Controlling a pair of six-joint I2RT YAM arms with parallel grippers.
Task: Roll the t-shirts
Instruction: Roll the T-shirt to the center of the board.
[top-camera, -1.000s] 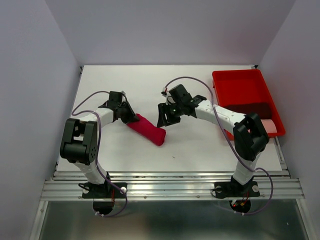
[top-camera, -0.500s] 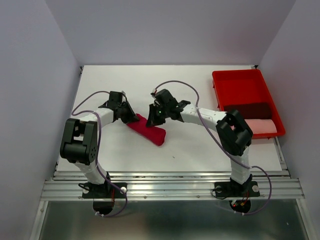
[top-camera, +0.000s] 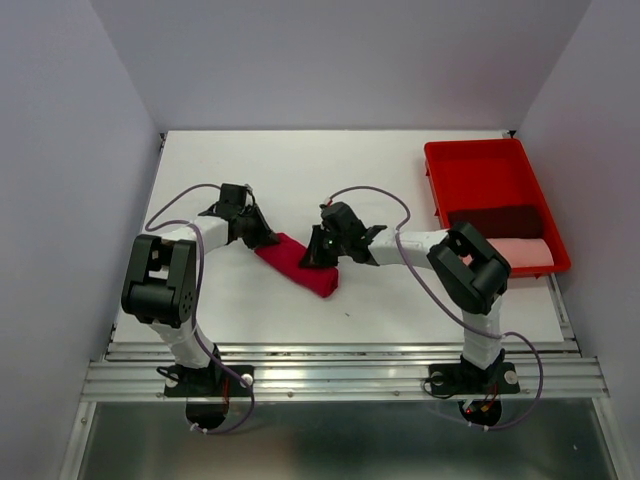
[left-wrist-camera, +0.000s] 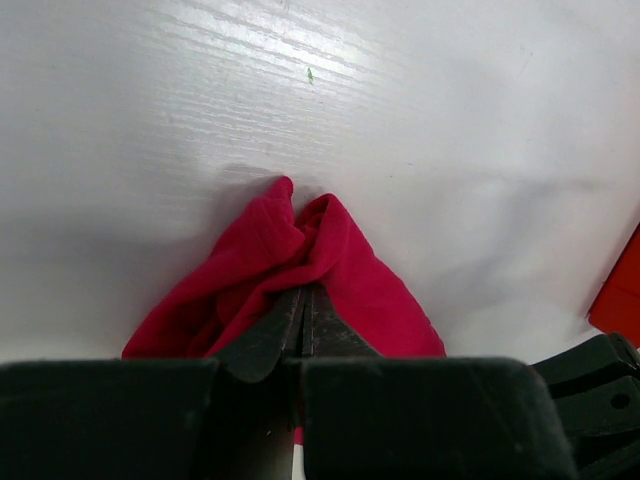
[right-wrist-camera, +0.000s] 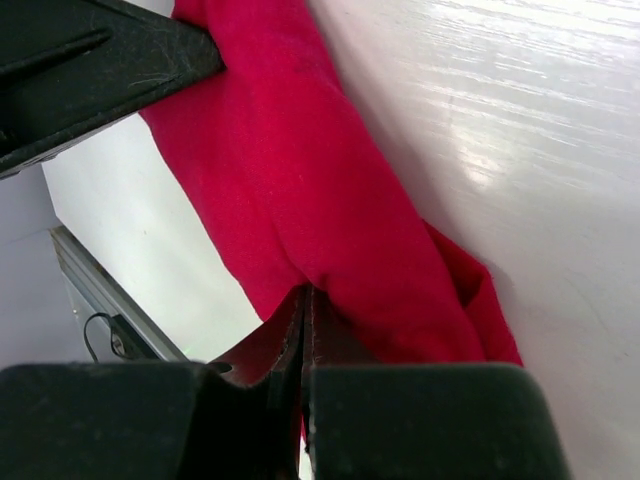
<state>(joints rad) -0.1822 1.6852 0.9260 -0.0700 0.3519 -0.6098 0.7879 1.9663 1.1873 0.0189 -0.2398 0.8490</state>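
Crimson t-shirt (top-camera: 297, 264) | rolled, judged nearly done | laid on desk (top-camera: 400, 300) | ends pinched in closed left tool (top-camera: 268, 240) and closed right tool (top-camera: 316, 262) | release and stowing judged outstanding

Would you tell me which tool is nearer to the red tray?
Right. The right tool grips the crimson t-shirt on its side toward the red tray; the left tool grips its far end, further away.

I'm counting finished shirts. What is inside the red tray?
A dark maroon shirt and a pale pink shirt lie rolled at the near end of the tray. The right arm hides the tray's near left corner.
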